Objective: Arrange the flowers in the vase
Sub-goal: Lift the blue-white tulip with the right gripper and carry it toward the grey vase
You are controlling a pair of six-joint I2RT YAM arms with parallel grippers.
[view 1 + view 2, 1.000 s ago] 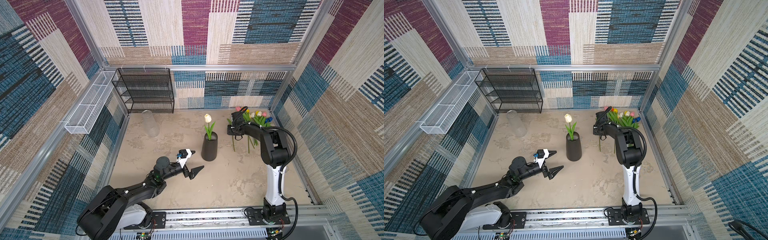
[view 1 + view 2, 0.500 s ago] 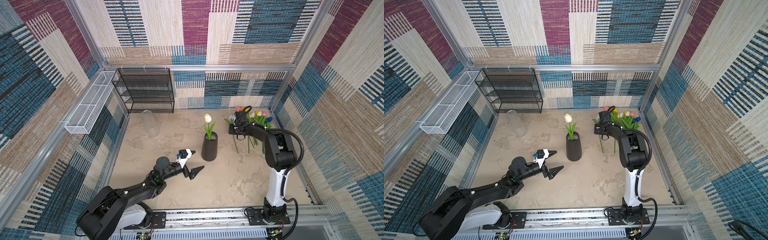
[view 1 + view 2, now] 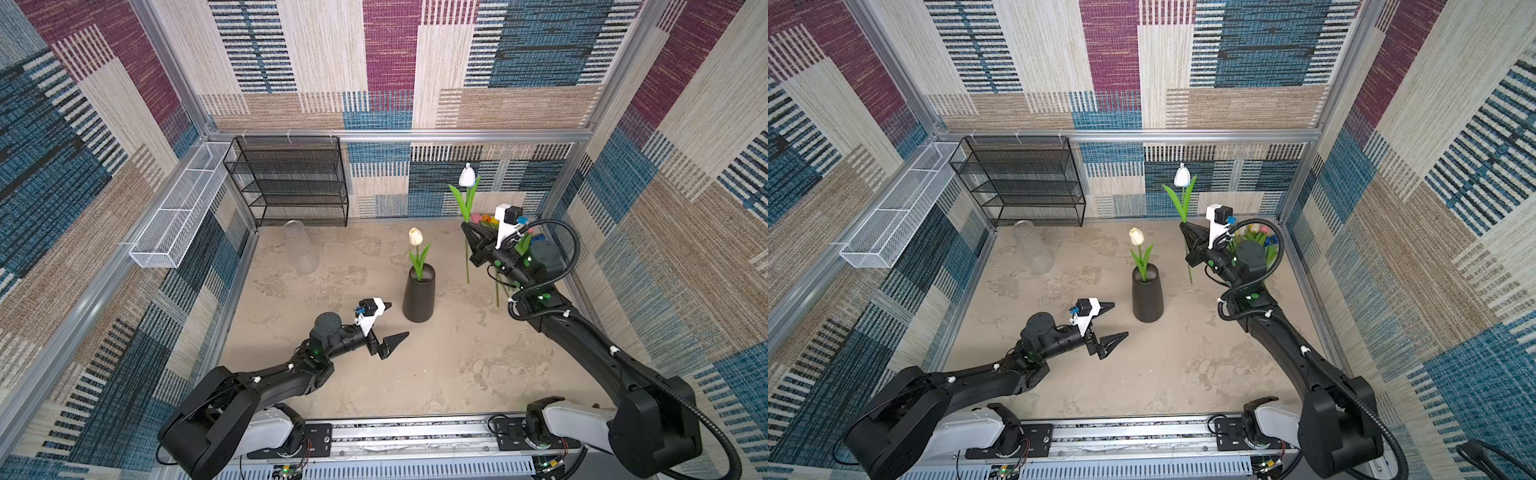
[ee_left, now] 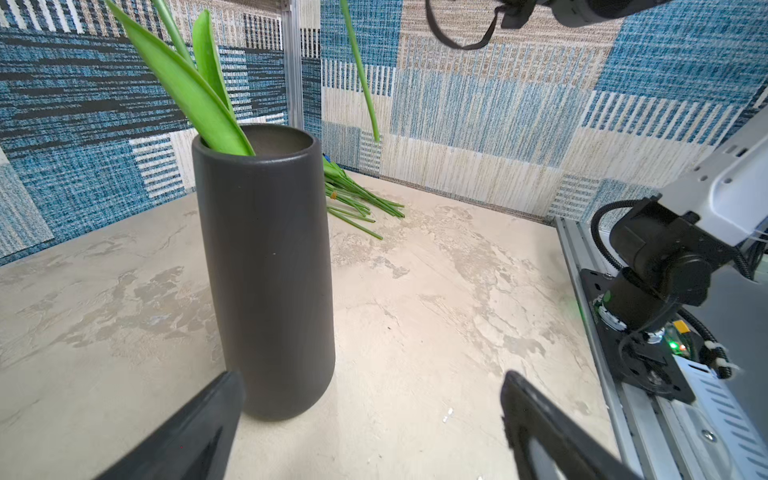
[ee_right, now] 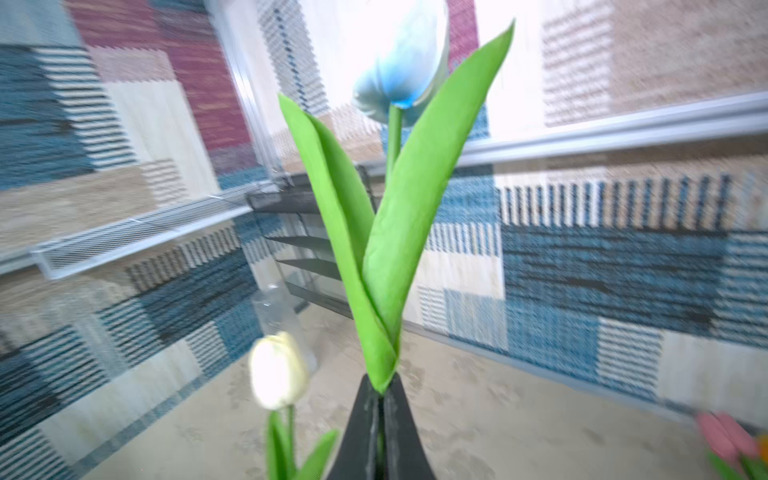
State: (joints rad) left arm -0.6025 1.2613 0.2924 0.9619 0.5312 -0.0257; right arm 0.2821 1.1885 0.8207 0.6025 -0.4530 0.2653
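1. Where the left wall runs back, a white wire basket [image 3: 166,224] hangs on it, and a black mesh rack [image 3: 291,183] stands against the back wall beside it
2. A clear glass vessel [image 3: 302,249] stands on the worktop [image 3: 415,382] just in front of the rack, well apart from the rest
3. The left hand [image 3: 398,320] sits low over the worktop, left of and in front of the vase, its jaws spread wide with nothing between them; in the left wrist view the foot of the vase stands just beyond one dark finger [image 4: 187,436]
4. The vase [image 3: 419,297], dark and tall, stands upright near the middle of the worktop; one cream-white tulip [image 3: 415,236] stands in it, its green leaves leaning on the rim
5. The right hand [image 3: 467,227] is raised to the right of the vase, jaws pinched tight on the stem of a pale blue-white tulip [image 3: 467,176] just below its two leaves; the flower stands upright, and in the left wrist view the stem's lower end hangs clear of the worktop
6. The other flowers [image 3: 482,217] lie piled on the worktop in the back right corner, partly hidden behind the right arm; pink, orange and blue heads show, and their stems [image 4: 361,203] fan out towards the front
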